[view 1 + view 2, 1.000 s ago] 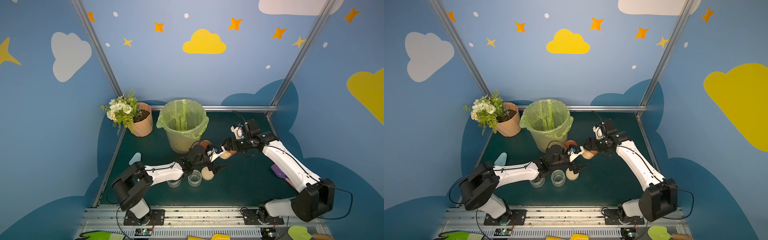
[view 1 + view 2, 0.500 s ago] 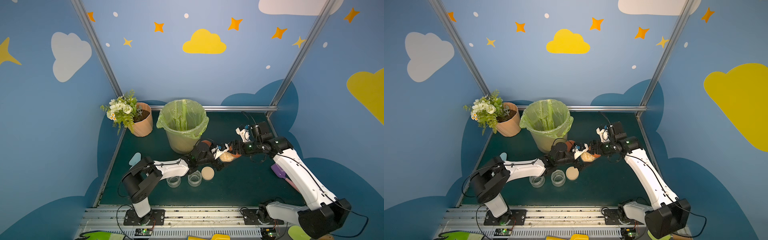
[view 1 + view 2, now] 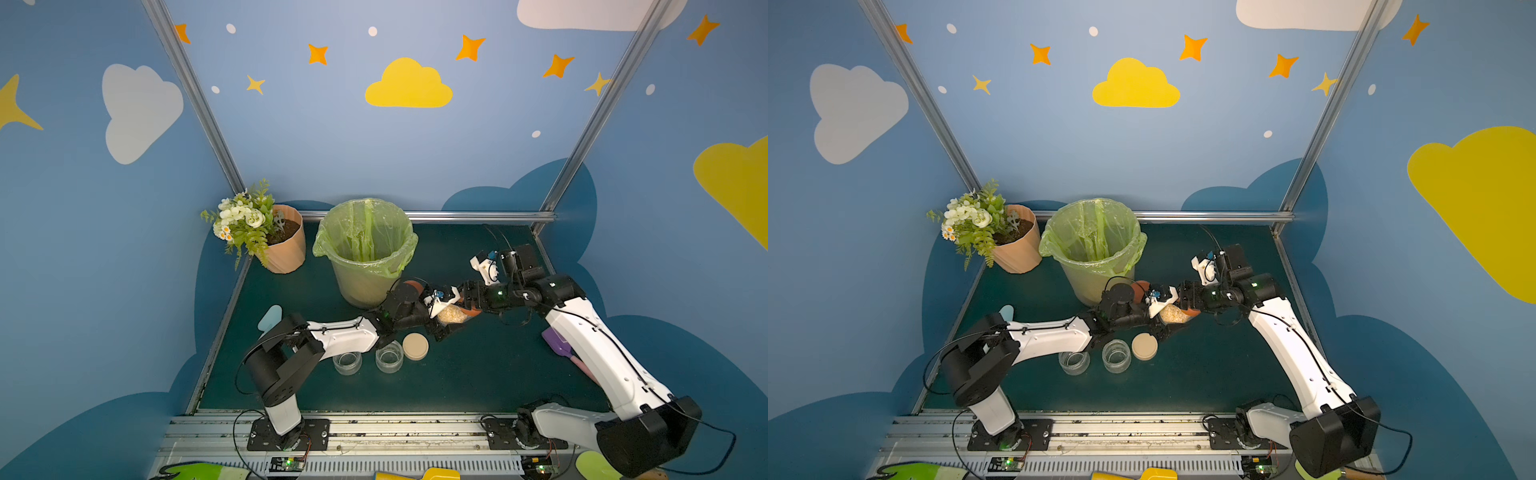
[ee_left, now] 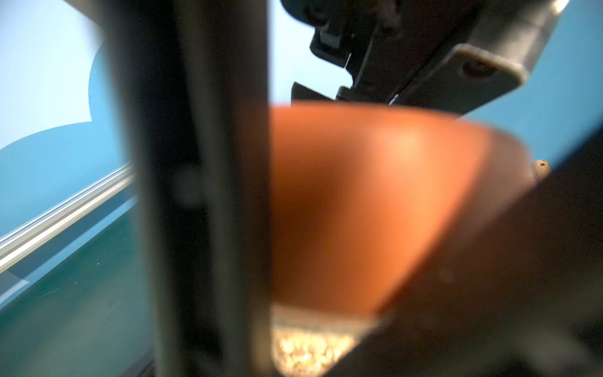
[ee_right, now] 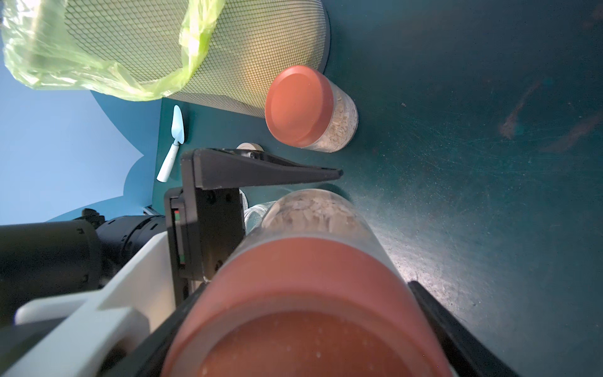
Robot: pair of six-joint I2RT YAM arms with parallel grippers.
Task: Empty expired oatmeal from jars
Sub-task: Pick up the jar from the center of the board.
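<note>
Right jaws grip lid point(image 5: 310, 277) of oatmeal point(image 3: 451, 314) jar point(image 5: 326, 222) — left jaws wide astride it

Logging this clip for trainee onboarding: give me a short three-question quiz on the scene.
1. True or false: the green-bagged bin lies on its side.
2. How many lidless glass jars stand by the loose beige lid?
3. The right hand grips the sideways oatmeal jar by: A) its glass base, B) its rust-orange lid, C) not at all.
Key: 1 false; 2 two; 3 B.
</note>
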